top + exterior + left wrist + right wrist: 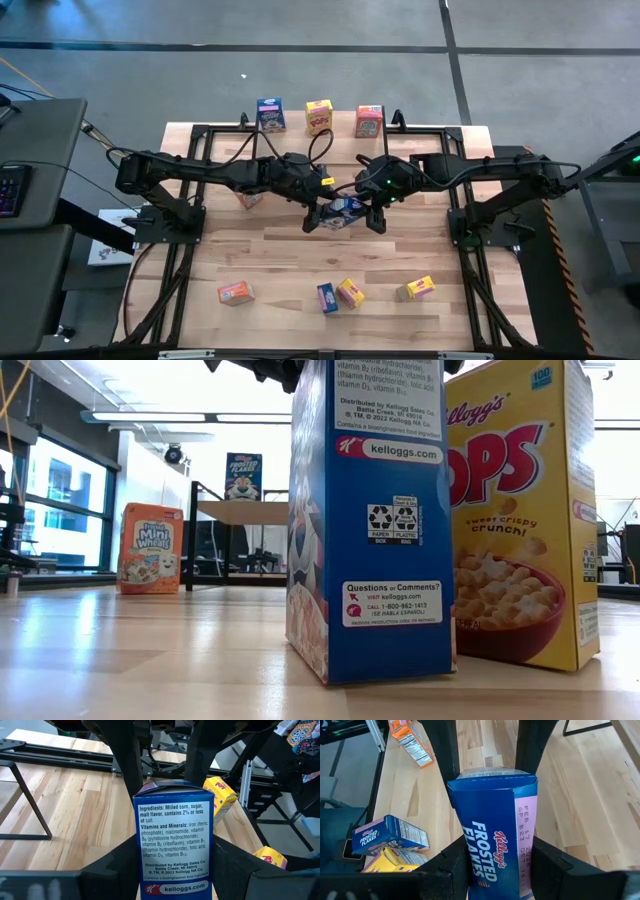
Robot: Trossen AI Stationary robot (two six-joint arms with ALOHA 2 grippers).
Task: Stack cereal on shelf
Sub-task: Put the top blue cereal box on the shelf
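**A:** Where is the held blue box (345,208) sitting right now?

**B:** It is being gripped in front of the shelf (245,511), over the middle of the table (250,250), with both arms meeting on it. The left gripper (316,218) is closing on it from one side and the right gripper (376,218) from the other. In each wrist view, that arm's fingers are pressing against the carton's sides.

**A:** What is standing on the shelf itself?

**B:** Three cartons are standing there in a row: a blue shelf box (271,114), a yellow shelf box (319,116) and an orange shelf box (369,121).

**A:** And the others?

**B:** An orange Mini-Wheats box (250,200) is standing just in front of the shelf, under the left arm. Four more are sitting well away from the shelf, near the table's near edge. These are a loose orange box (236,293), a loose blue box (327,297) touching a yellow box (350,292), and a second yellow box (416,288) apart from them.
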